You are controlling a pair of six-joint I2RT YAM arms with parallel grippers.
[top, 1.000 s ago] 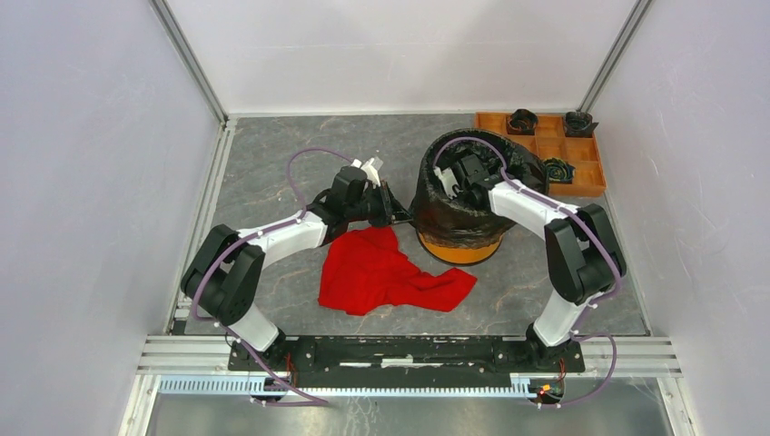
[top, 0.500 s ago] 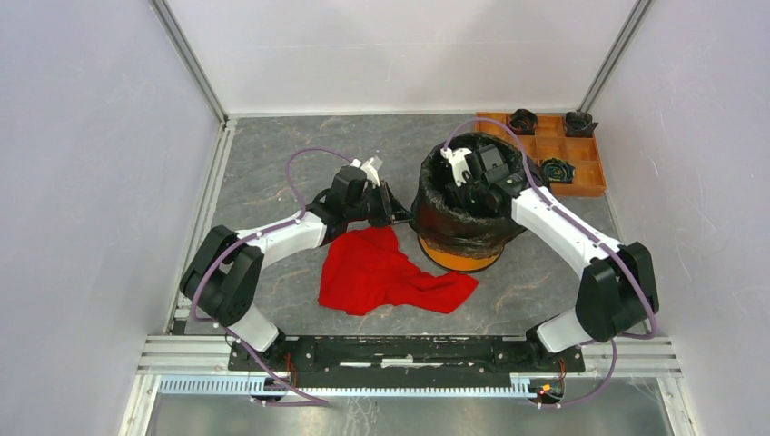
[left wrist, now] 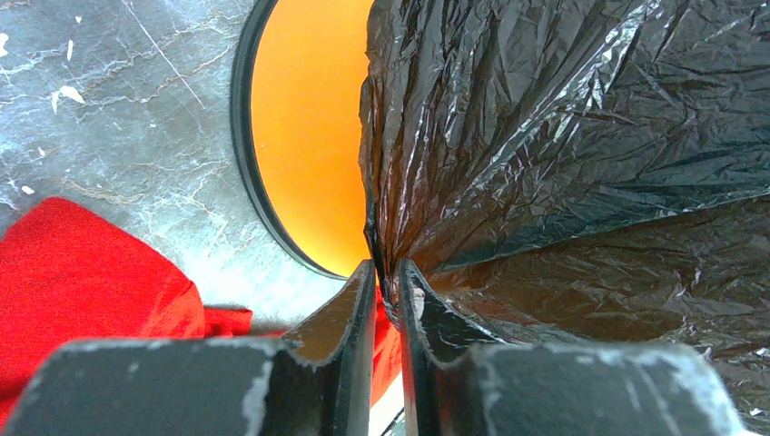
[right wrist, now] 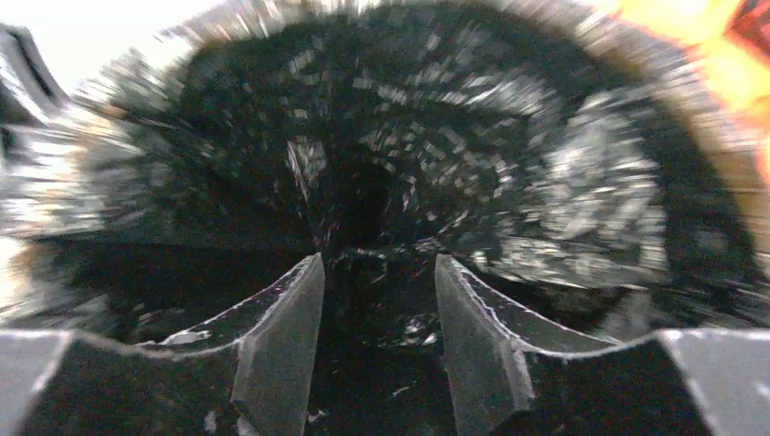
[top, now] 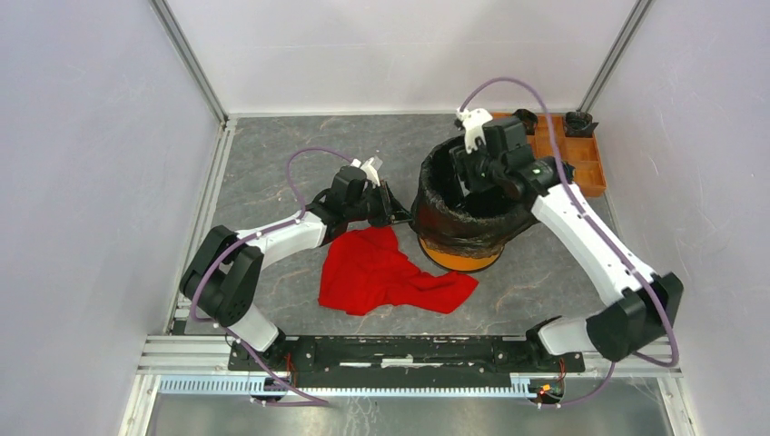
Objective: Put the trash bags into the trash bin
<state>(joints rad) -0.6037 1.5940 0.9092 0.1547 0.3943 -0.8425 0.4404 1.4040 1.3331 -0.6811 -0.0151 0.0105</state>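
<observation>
The orange-yellow trash bin [top: 454, 257] stands right of centre on the table. The glossy black trash bag [top: 445, 218] lines it and drapes over its rim, leaving only the base band showing. My left gripper [top: 405, 216] is shut on a fold of the bag at the bin's left side. In the left wrist view the gripper [left wrist: 387, 272] pinches the black film [left wrist: 563, 136] beside the orange bin wall [left wrist: 309, 136]. My right gripper [top: 466, 174] hovers open and empty over the bin's far rim. The blurred right wrist view shows the open gripper [right wrist: 379, 263] above the bag-lined inside [right wrist: 363, 163].
A red cloth [top: 386, 271] lies on the table in front of the bin, under my left arm; it also shows in the left wrist view [left wrist: 82, 272]. The orange-brown compartment tray [top: 581, 163] with small dark rolled bundles [top: 578, 121] sits at the back right, partly behind my right arm.
My right gripper has risen out of the bin and moved back toward its far rim, the arm stretching out. My left gripper stays shut on the bag's edge.
</observation>
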